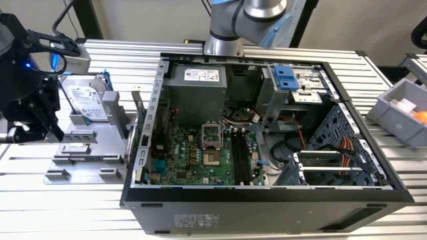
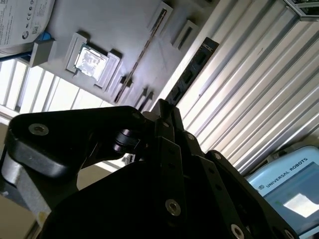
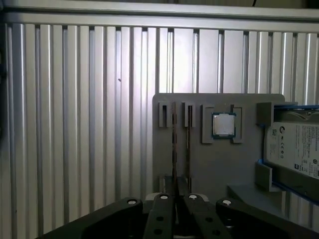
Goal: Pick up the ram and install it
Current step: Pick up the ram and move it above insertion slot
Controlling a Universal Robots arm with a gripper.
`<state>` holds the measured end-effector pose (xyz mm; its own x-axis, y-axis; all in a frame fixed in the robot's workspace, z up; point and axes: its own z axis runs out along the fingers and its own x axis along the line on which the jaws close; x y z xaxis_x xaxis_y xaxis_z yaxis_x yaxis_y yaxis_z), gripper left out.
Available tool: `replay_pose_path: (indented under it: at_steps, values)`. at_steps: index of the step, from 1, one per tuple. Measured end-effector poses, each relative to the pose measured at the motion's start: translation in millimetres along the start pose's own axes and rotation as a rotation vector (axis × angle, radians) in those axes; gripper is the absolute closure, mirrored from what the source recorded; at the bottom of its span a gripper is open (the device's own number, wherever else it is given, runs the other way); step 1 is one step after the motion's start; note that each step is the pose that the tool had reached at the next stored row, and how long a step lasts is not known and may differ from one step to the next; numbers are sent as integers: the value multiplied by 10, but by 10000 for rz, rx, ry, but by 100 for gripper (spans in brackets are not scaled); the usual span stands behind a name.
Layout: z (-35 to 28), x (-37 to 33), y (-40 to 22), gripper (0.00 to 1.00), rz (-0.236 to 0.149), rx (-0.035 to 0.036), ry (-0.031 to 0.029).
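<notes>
Hovering gripper (image 3: 177,193) holds the ram (image 3: 174,144), thin edge down.

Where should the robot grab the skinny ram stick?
I'd grip the ram along the middle of its top edge. It is already in the gripper, thin edge down, with both ends clear of the slots of the gray holder; keep pinching across its two flat faces.
</notes>
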<state>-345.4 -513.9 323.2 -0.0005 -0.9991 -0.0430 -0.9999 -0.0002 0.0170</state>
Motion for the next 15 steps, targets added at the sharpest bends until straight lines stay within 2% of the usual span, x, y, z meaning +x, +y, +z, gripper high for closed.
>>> replay_pose_path:
  at_steps: [15]
  values:
    - [-218,-11,4,100,1,-1,0]
